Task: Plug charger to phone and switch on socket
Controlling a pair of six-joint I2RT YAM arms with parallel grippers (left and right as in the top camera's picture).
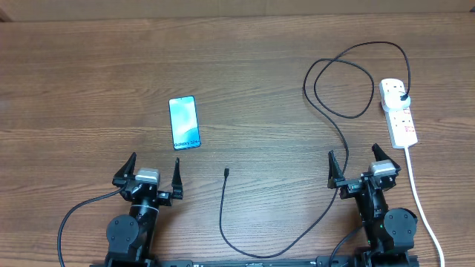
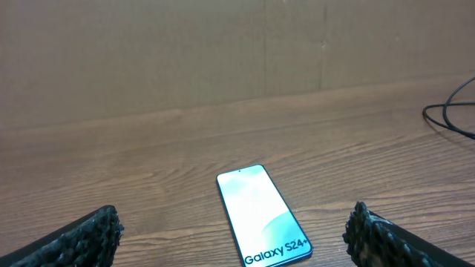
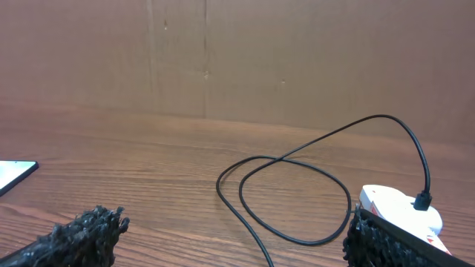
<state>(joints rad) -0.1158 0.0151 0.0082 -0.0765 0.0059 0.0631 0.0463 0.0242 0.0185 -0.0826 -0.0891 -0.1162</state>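
The charger [image 1: 223, 215] lies slack on the surface [image 1: 89, 74]. Its connector tip [image 1: 226, 172] is free, near the phone [image 1: 184, 123] but apart from it, below and to its right. Its plug [image 1: 403, 99] sits in the socket [image 1: 398, 113] at the far right.

The tip is small and flat on the wood, so a pinch could slip off it or catch only the thin cable. The phone lies loose, screen up. Pushing the tip in would likely slide it unless 1 claw braces it. The cable runs just beside the right claw [image 1: 354, 154], so a reach for the switches might snag it and drag the tip away.

Both the left claw [image 1: 154, 160] and the right stand wide apart, holding nothing. The socket's white cord [image 1: 421, 200] trails past the right arm. Nothing lies between tip and phone.
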